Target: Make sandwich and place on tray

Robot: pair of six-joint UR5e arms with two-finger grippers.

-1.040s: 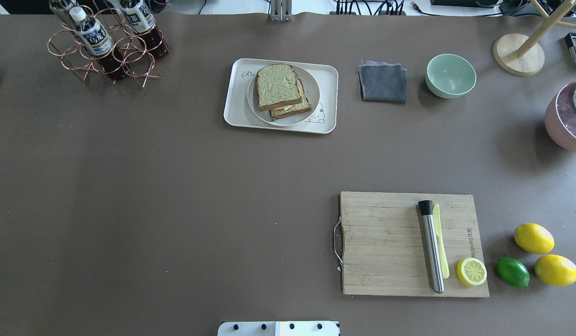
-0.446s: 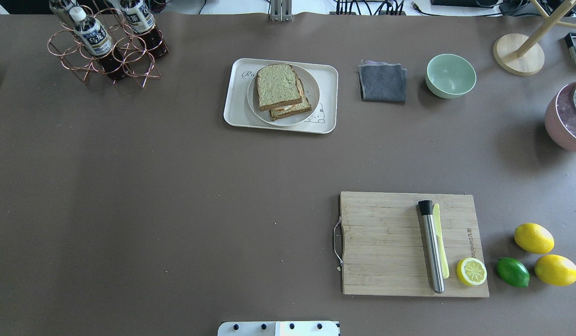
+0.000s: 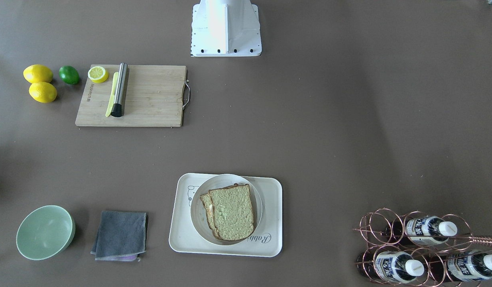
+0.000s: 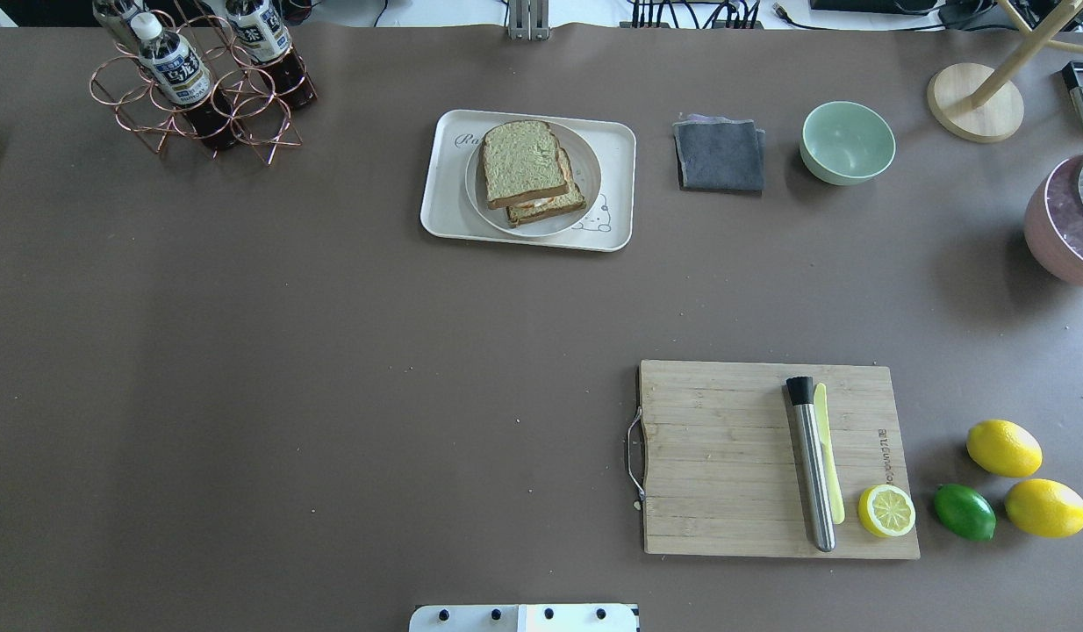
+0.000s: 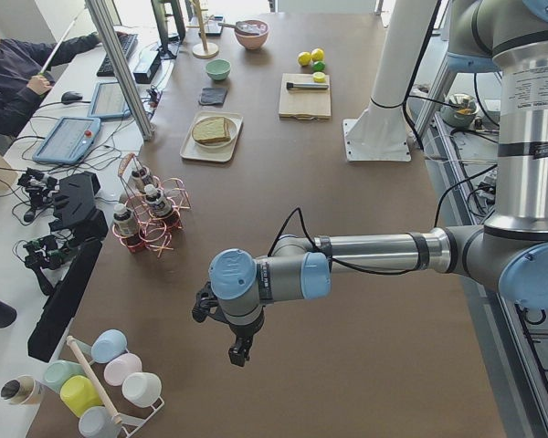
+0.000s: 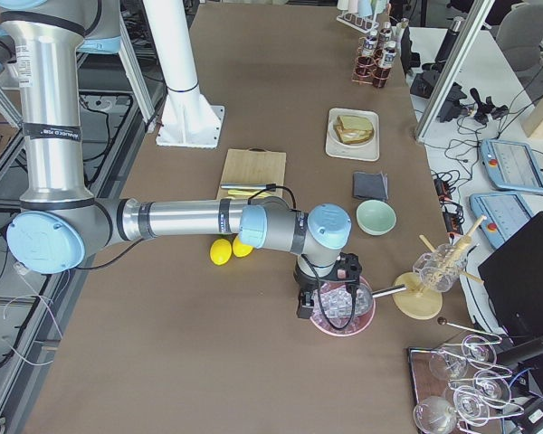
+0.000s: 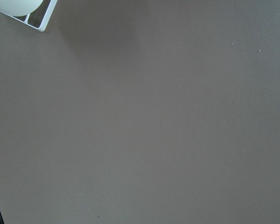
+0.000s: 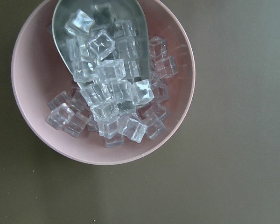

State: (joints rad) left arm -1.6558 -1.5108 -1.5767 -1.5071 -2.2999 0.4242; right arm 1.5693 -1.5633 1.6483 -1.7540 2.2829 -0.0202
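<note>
The sandwich (image 4: 526, 167), two greenish-tan slices with a bit of white and orange egg showing at the edge, lies on a round white plate (image 4: 587, 180) on the cream tray (image 4: 618, 189) at the table's far middle. It also shows in the front view (image 3: 231, 212) on the tray (image 3: 272, 215). Both grippers show only in the side views. The left gripper (image 5: 238, 354) hangs over bare table at the robot's far left end. The right gripper (image 6: 305, 310) hangs just in front of a pink bowl of ice (image 8: 102, 84). The right one is open; I cannot tell whether the left one is open or shut.
A wooden cutting board (image 4: 726, 456) holds a steel muddler (image 4: 811, 465) and a lemon half (image 4: 886, 510); lemons and a lime (image 4: 964, 512) lie beside it. A grey cloth (image 4: 720, 155), green bowl (image 4: 847, 141) and copper bottle rack (image 4: 199, 83) stand at the back.
</note>
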